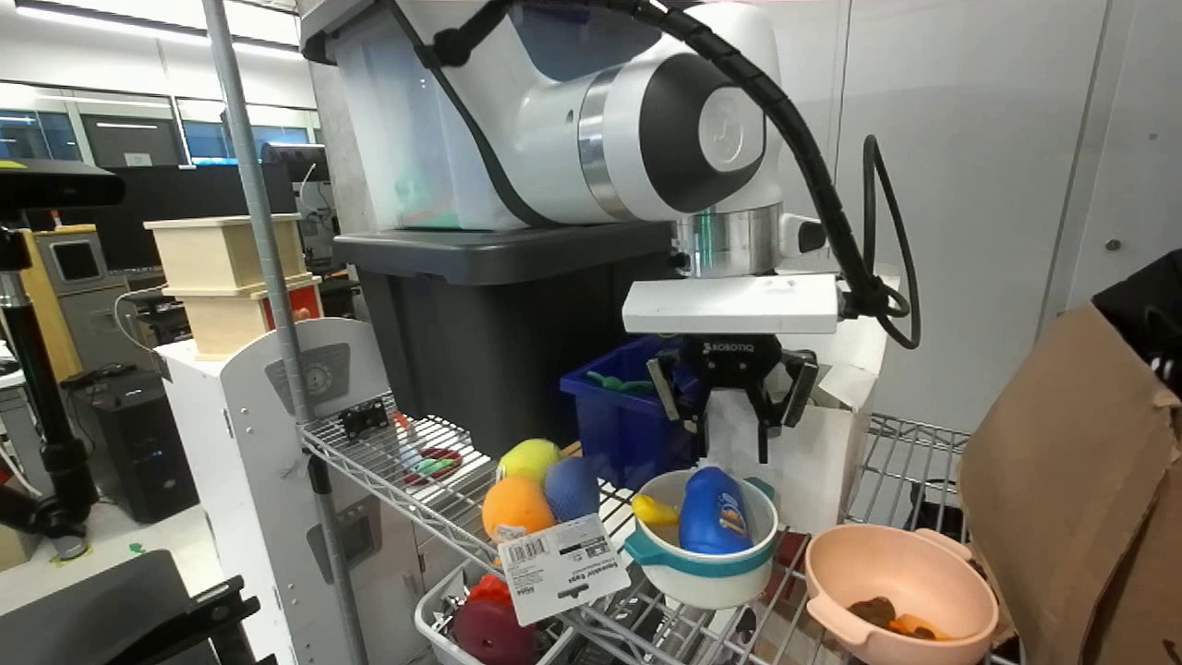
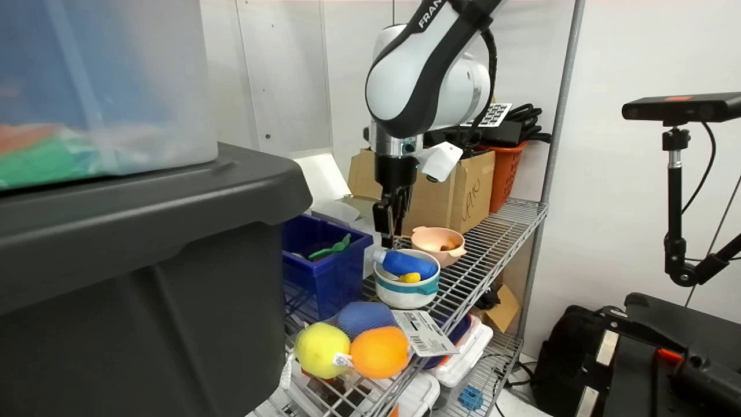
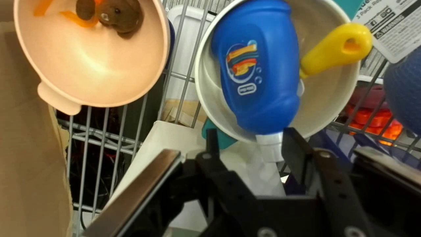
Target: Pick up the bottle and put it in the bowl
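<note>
Below the end effector (image 1: 733, 449), bottle (image 1: 711, 513)

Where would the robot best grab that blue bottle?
Probably by the white cap, from above, closing the open tool across it: the bottle lies tilted in the white bowl, and its cap pokes out beyond it and is narrower than the rest.

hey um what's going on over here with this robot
A robot arm has its gripper open above the neck end of the blue bottle, holding nothing. The bottle lies tilted in the white bowl beside a yellow handle, with its cap poking out over the rim. The job seems to be moving the bottle into the white bowl; it's already there.
</note>
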